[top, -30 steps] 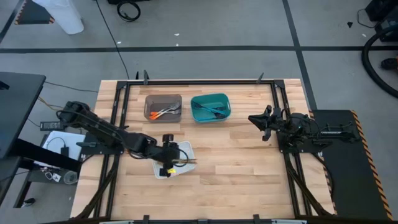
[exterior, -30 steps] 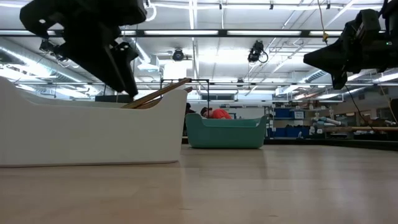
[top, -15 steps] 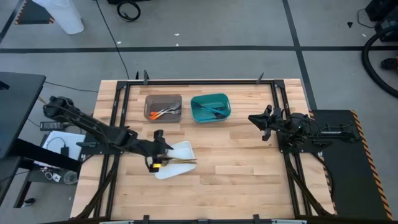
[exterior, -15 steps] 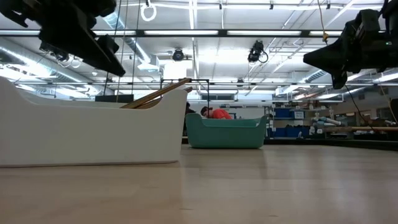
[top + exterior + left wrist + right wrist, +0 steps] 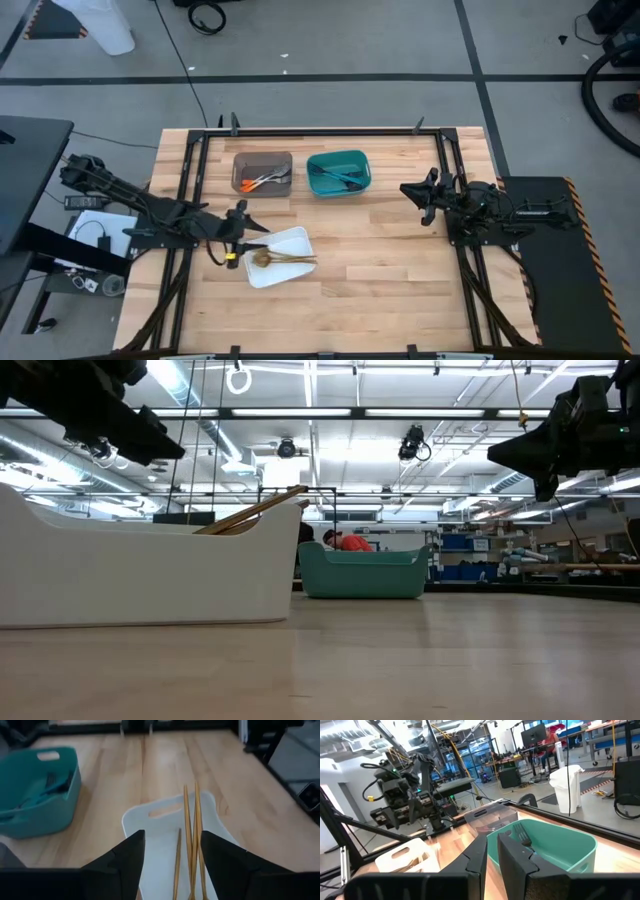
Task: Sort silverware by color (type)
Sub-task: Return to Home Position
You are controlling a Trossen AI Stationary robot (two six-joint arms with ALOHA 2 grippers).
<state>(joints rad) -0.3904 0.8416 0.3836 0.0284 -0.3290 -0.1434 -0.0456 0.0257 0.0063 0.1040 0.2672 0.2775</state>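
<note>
Change from a second ago: my left gripper has backed off the white tray. It was right over the tray and now sits just off its left edge, with the arm folding back. Its jaws are about half open and hold nothing; in the left wrist view the tray shows through the gap. The gold silverware in the tray hasn't shifted, and the handles still poke over the tray's right rim. My right gripper hasn't moved. It is well off to the tray's right, fingers nearly together with only a slit between them, and empty.

Hard to see: in the low view the tray wall hides everything but the gold handle tips, and my left gripper is cut off at the frame edge. The orange silverware lies in the grey bin, on the tray's far side. The teal-blue silverware lies in the teal bin, far side and right of the tray. Both piles are tangled, so I can't count them.

Counts: four gold handles side by side, two bins, one tray.
</note>
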